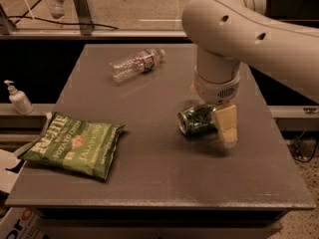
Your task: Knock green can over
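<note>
The green can [197,120] lies on its side on the grey table [149,158], right of the middle, with its silver top facing left. My gripper [226,127] hangs straight down from the white arm [234,29] and sits right at the can's right end, touching or nearly touching it. The gripper hides the right end of the can.
A clear plastic bottle [135,63] lies on its side at the back of the table. A flat green potato chip bag [74,144] lies at the front left. A white pump bottle [18,98] stands on a ledge off the table's left edge.
</note>
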### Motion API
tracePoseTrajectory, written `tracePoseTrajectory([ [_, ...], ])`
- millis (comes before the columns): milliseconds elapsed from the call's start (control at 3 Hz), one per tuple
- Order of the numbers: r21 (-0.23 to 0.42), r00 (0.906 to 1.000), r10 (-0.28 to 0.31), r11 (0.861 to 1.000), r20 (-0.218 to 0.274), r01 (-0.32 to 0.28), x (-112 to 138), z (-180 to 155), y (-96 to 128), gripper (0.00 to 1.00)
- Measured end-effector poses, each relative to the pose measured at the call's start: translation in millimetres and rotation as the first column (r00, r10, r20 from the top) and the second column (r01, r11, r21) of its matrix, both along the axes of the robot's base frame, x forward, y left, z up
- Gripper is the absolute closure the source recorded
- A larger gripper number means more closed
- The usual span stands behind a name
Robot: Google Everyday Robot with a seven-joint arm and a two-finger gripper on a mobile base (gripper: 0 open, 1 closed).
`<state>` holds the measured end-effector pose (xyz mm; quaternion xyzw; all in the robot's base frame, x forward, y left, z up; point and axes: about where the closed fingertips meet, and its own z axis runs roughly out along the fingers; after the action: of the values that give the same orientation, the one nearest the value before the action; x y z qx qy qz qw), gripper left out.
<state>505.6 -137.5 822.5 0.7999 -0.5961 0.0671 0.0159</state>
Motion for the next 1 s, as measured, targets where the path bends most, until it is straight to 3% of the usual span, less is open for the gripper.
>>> tracePoseTrajectory([
  [333,0.123,0.9945,-0.095,0.987,-0.044,0.100,8.7,6.7,-19.7,0.00],
  [667,0.260,0.9778,-0.185,0.944,-0.098,0.205,17.7,16.7,-39.5,0.00],
  [1000,0.372,0.9551,-0.251,0.881,-0.158,0.293,20.8,20.9,-60.3,0.00],
])
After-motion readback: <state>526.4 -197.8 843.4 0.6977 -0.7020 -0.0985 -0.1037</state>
